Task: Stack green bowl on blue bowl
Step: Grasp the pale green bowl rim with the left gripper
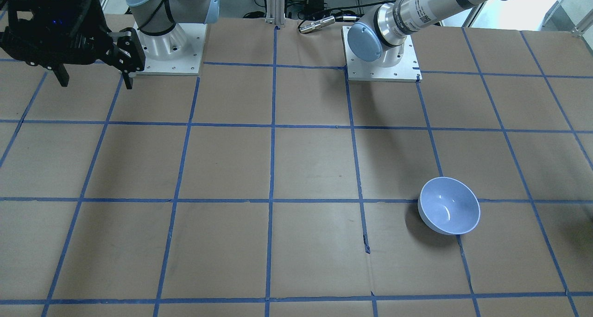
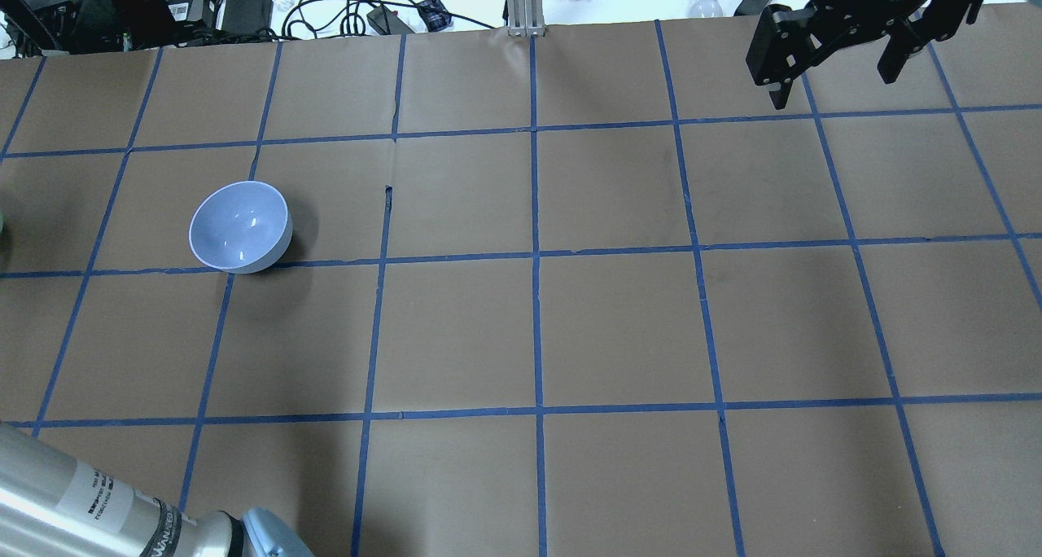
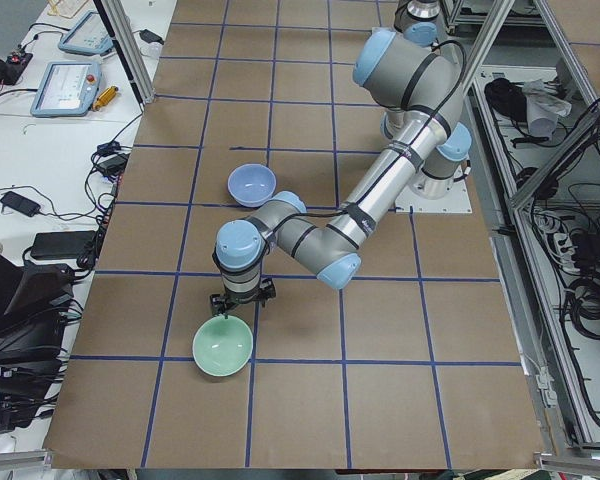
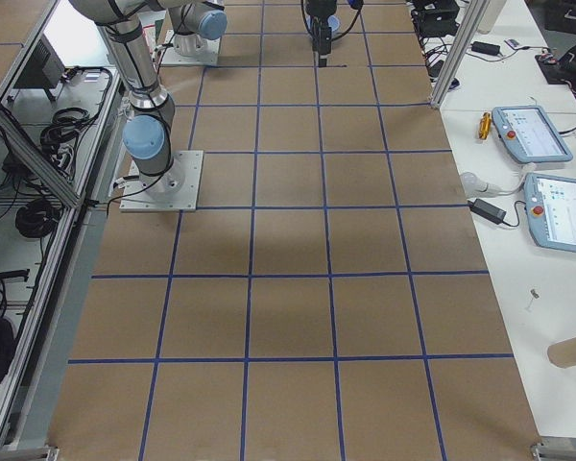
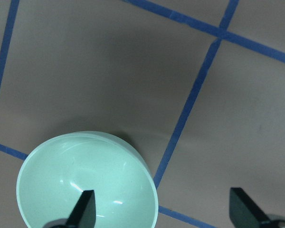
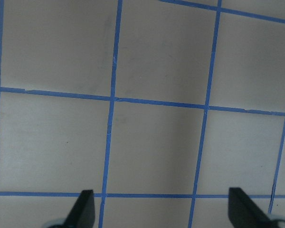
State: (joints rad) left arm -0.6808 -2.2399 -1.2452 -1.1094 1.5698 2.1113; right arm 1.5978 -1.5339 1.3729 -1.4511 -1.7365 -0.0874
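The green bowl (image 3: 223, 347) stands upright near the table's left end and also shows in the left wrist view (image 5: 85, 183). My left gripper (image 5: 164, 209) is open just above it. One fingertip (image 5: 87, 205) is over the bowl's inside and the other is outside its rim, over the table. In the exterior left view the left gripper (image 3: 242, 298) hangs over the bowl's far rim. The blue bowl (image 2: 240, 227) stands upright and empty, about two grid squares away (image 3: 251, 184). My right gripper (image 2: 832, 85) is open and empty, high over the far right corner.
Brown table with a blue tape grid (image 2: 537, 256). The arm bases (image 1: 169, 53) stand at the robot's side. An aluminium post (image 2: 521, 3), cables and devices lie past the far edge. Teach pendants (image 3: 70, 85) lie on the side bench.
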